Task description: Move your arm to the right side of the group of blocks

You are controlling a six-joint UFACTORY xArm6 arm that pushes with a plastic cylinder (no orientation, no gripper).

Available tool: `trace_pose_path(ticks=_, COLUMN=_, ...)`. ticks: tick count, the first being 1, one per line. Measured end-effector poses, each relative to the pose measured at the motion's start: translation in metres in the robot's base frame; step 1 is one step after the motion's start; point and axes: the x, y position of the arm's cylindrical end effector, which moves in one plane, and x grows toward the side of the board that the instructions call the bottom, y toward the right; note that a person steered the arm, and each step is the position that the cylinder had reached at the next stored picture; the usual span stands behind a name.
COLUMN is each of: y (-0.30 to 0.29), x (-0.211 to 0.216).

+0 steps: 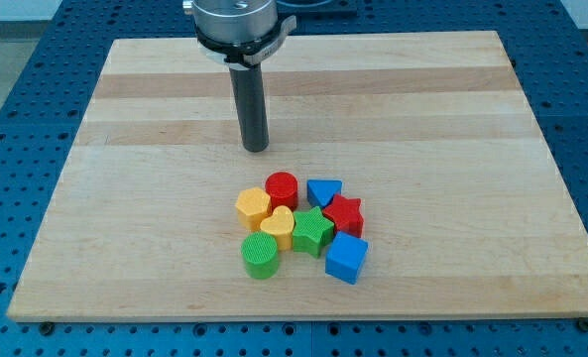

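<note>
You see my tip (256, 149) resting on the wooden board (452, 109), toward the board's top edge and a little to the view's left of its middle. I carry no claw, only this straight dark rod, so there is nothing to open or close.

The group of blocks sits nearer the board's bottom edge, around its middle, packed tightly together. Along the group's top you find the red cylinder (282, 188) and the blue triangle (323, 191). Below them lie the yellow hexagon-like block (253, 207), the yellow heart (278, 225), the green star (312, 232) and the red star (344, 214). At the bottom stand the green cylinder (260, 255) and the blue cube (346, 258).

My tip stands apart from the group, above the red cylinder and slightly to the view's left of it.
</note>
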Motion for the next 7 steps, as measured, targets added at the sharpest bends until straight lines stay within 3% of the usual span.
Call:
trace_pose_path(ticks=5, y=-0.002, x=-0.019)
trace_pose_path(ticks=7, y=0.086, x=-0.049)
